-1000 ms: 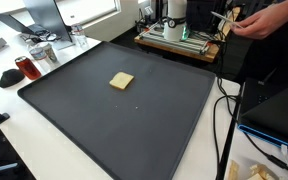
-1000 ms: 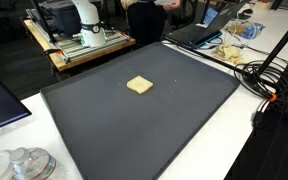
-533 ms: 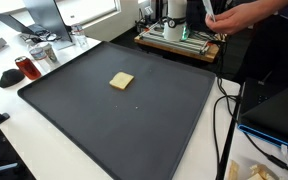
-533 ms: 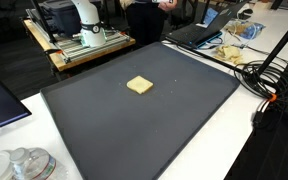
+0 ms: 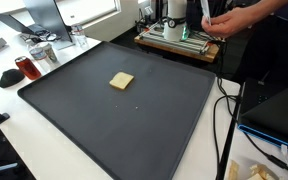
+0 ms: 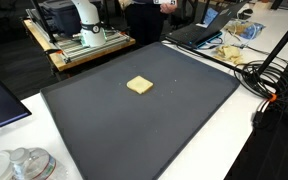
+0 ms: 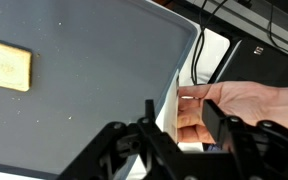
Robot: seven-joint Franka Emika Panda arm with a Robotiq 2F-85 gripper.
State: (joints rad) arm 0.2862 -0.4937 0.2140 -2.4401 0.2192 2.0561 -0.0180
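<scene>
My gripper (image 7: 180, 112) comes in from the bottom of the wrist view, open and empty. Its two black fingers (image 7: 212, 115) stand apart. A person's hand (image 7: 246, 100) reaches in from the right, its fingertips in the gap between them, past the right edge of the black mat (image 7: 104, 80). A tan square piece (image 7: 8, 66) lies flat on the mat, far to the left of the gripper. It shows near the mat's middle in both exterior views (image 5: 121, 80) (image 6: 139, 86). The hand (image 5: 222, 20) shows by the robot's base (image 5: 174, 20).
A wooden bench (image 6: 84, 48) behind the mat (image 6: 144, 130) carries the base. A laptop (image 6: 199, 30), crumpled wrappers (image 6: 234, 45) and cables (image 6: 269, 75) lie along one side. A red cup (image 5: 26, 67) and glass jars (image 5: 44, 52) stand along another.
In an exterior view the person's hand has moved left, toward the robot's base. The tan piece and the mat have not moved.
</scene>
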